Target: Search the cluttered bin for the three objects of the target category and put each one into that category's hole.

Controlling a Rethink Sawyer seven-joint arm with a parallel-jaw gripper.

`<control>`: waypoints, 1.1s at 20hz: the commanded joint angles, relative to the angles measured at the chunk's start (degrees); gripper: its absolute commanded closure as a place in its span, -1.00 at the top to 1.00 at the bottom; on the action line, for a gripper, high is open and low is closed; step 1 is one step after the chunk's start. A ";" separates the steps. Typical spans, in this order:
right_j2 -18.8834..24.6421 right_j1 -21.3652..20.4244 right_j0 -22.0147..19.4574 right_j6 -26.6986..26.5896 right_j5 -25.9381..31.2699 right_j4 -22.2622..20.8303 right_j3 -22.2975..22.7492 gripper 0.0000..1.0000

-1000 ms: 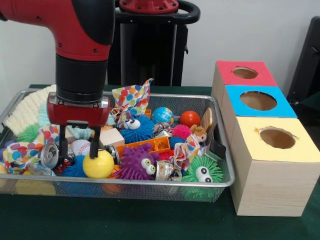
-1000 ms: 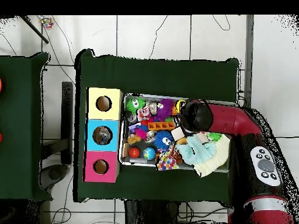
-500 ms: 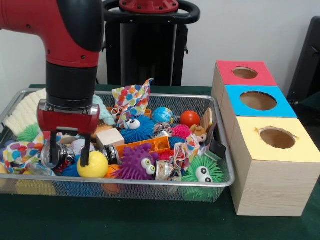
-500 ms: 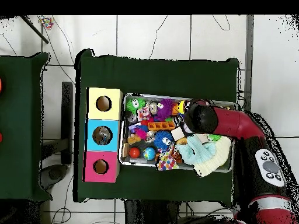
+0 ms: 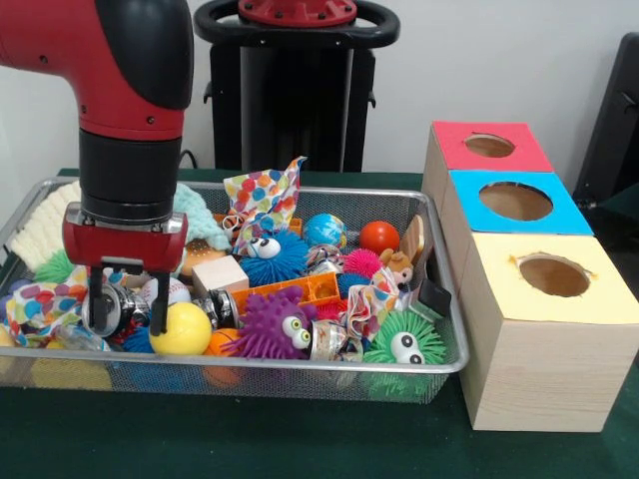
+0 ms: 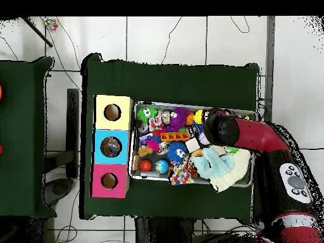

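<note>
A wire mesh bin [image 5: 439, 364] holds a jumble of toys, balls, crushed cans and cloths. My gripper [image 5: 126, 311] hangs low over the bin's left end, open. Its fingers [image 5: 158, 309] straddle a crushed silver can [image 5: 122, 307], and I cannot tell if they touch it. A yellow ball [image 5: 184, 330] lies just right of the gripper, with a baseball [image 5: 172, 290] behind it. A blue globe ball [image 5: 324, 230] and a red ball [image 5: 378, 237] sit toward the back right. In the overhead view the arm [image 6: 221, 130] covers the gripper over the bin [image 6: 190, 105].
Three wooden boxes with round holes stand right of the bin: red-topped [image 5: 489, 147], blue-topped [image 5: 516, 202], yellow-topped [image 5: 552, 276]. Purple [image 5: 272, 324], blue [image 5: 272, 254] and green [image 5: 404, 344] fuzzy creatures, a wooden block [image 5: 222, 272], a polka-dot cloth [image 5: 262, 195] and a cream knit [image 5: 50, 222] crowd the bin.
My gripper has shifted left along the bin and dropped lower, away from the yellow ball and down over the crushed silver can. Its finger spread is unchanged.
</note>
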 commanded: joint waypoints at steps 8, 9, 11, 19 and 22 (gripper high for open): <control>-0.07 6.69 -0.10 6.57 -1.76 -0.54 2.43 1.00; -0.22 7.23 -0.37 6.63 -1.83 -0.45 2.11 1.00; -0.48 7.97 -1.11 6.62 -2.11 -0.35 1.88 1.00; 0.39 10.48 -6.75 3.41 -2.42 -0.89 3.08 1.00; 0.30 14.50 -8.67 2.94 -4.85 -2.30 3.67 1.00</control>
